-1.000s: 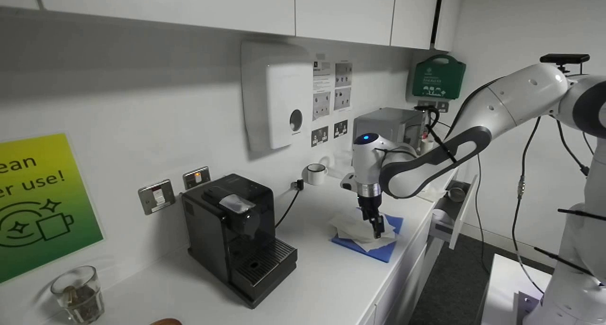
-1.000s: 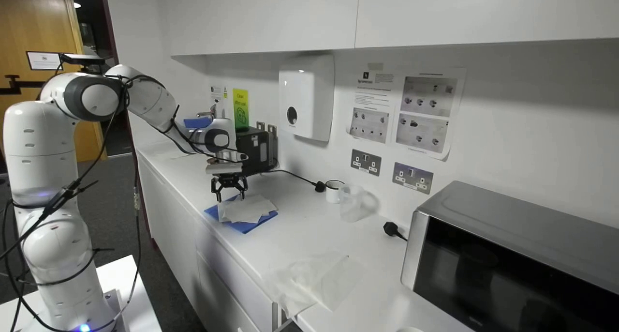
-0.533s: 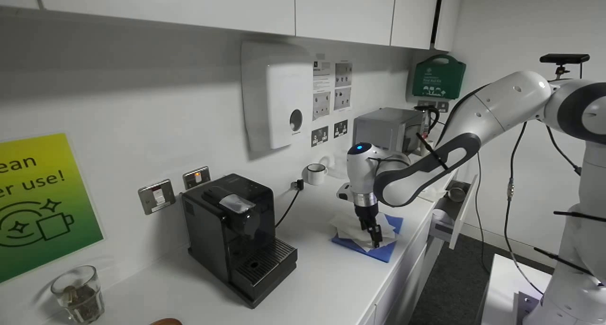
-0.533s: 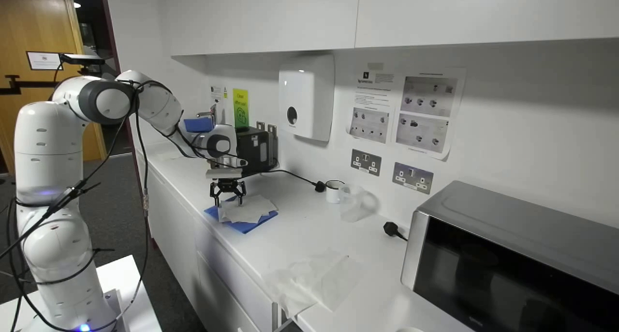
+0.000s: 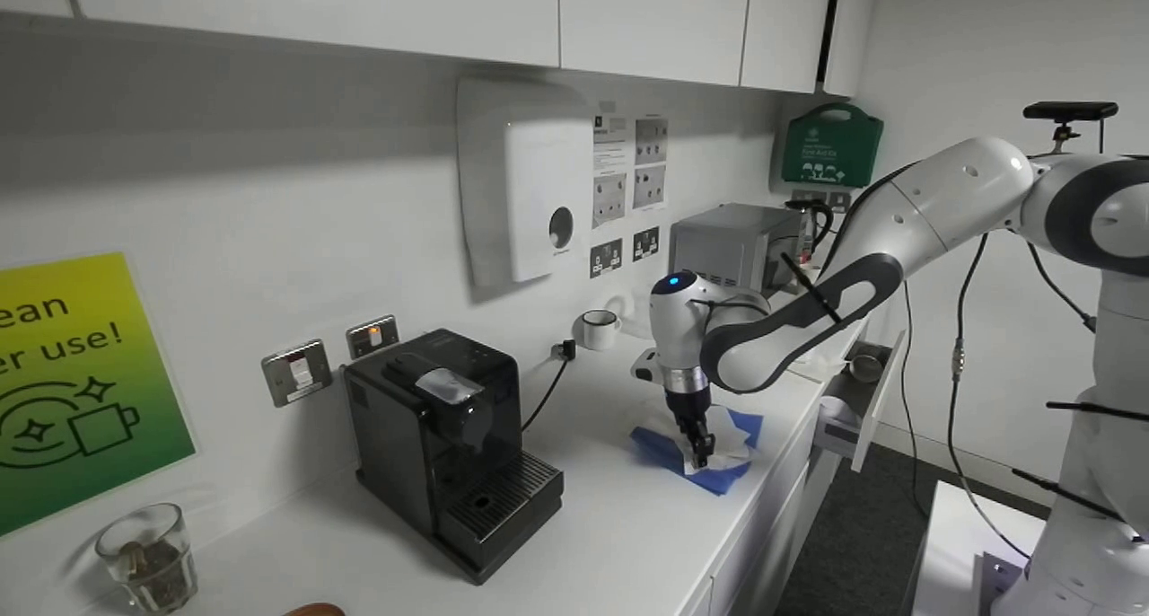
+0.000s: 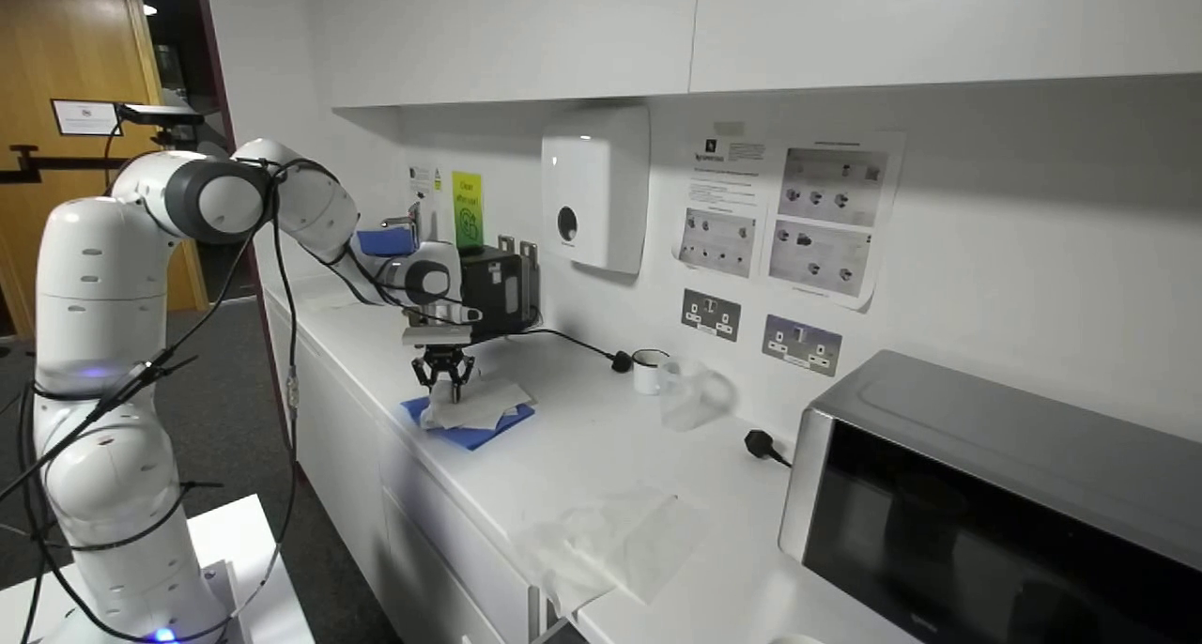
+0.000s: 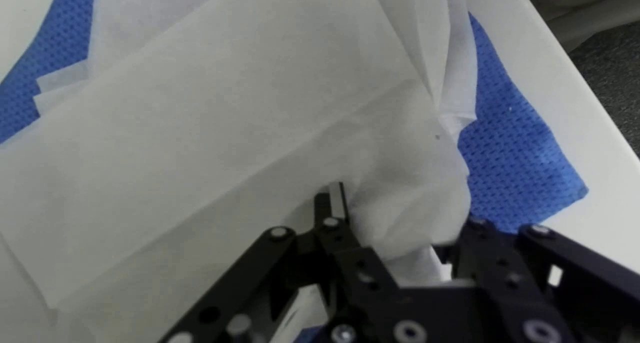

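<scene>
- I work in a kitchenette, over a white counter (image 5: 619, 526) that runs along a white wall under cupboards (image 6: 563, 34).
- My gripper (image 7: 392, 228) points down, fingers partway together, with puckered paper between them. The paper covers one fingertip, so I cannot tell whether I have a firm pinch.
- That paper belongs to the white paper sheets (image 7: 225, 108), spread loosely over one another on one blue cloth (image 7: 520, 163) near the counter's front edge. More than one sheet shows; the overlap hides the exact count.
- I judge the sheets feather-light, limp and easily torn, likely to slip over each other. The raised pucker seems the best hold, gently squeezed. The cloth looks soft and floppy, best gripped at a bare corner.
- Toward the wall: one mug (image 6: 648, 376), with one clear container (image 6: 684, 400) near it.
- Well to either side along the counter: one coffee machine (image 5: 431, 468) and one microwave (image 6: 995, 494).
- Above, on the wall: one white dispenser (image 6: 596, 189).
- Farthest off: one drinking glass (image 5: 151, 562) beyond the coffee machine, and one green first-aid case (image 5: 832, 149) hung past the microwave.
</scene>
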`<state>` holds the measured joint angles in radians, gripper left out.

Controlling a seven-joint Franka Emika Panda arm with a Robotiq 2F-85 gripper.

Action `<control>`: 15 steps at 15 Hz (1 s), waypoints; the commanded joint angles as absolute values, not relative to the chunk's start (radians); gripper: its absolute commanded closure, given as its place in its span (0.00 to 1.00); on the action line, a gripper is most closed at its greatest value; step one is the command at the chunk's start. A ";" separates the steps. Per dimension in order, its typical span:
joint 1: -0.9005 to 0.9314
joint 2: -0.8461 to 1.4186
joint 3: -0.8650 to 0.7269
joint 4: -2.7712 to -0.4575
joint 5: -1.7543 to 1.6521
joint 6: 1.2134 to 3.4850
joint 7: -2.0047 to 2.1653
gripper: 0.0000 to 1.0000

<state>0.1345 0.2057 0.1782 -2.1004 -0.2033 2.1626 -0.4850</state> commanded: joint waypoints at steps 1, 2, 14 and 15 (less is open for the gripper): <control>0.138 0.217 0.186 -2.072 -0.185 2.143 -0.481 0.86; 0.138 0.212 0.187 -2.074 -0.184 2.143 -0.480 0.93; 0.133 0.205 0.188 -2.077 -0.173 2.141 -0.487 0.15; 0.132 0.199 0.188 -2.081 -0.171 2.143 -0.485 0.08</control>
